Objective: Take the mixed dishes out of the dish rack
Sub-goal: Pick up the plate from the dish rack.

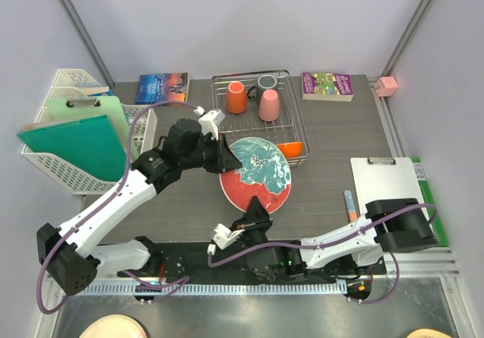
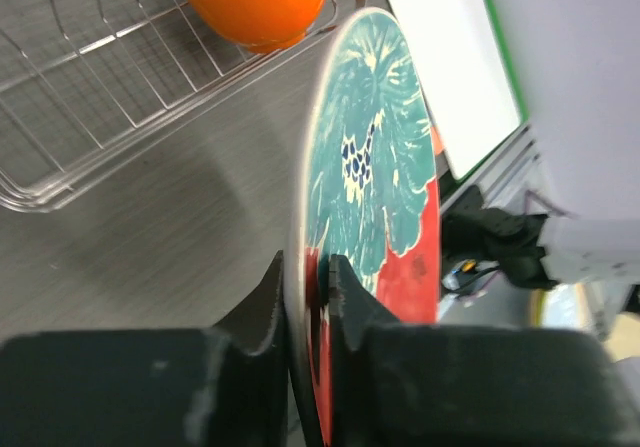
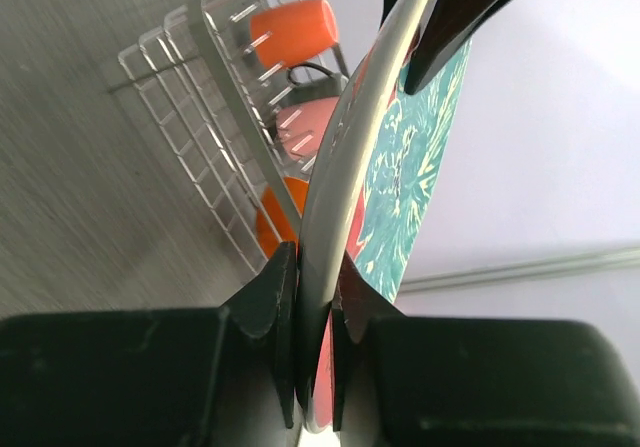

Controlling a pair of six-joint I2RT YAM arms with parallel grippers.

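Observation:
The teal plate with red-orange rim (image 1: 257,173) is held above the table in front of the dish rack (image 1: 296,130). My left gripper (image 1: 223,156) is shut on its upper left rim (image 2: 372,167). My right gripper (image 1: 255,208) is shut on its near rim (image 3: 415,167). The silver wire rack holds the orange mug (image 1: 236,97), the dark grey mug (image 1: 264,83), the pink cup (image 1: 268,105) and the small orange-and-white bowl (image 1: 291,150) at its front right corner. The bowl shows in the left wrist view (image 2: 260,2).
A white lattice basket (image 1: 60,160) with green folders (image 1: 83,137) stands at the left. Books lie at the back left (image 1: 162,88) and back right (image 1: 327,85). A clipboard (image 1: 387,183) and a marker (image 1: 350,204) lie at the right. A pink block (image 1: 387,86) sits far right.

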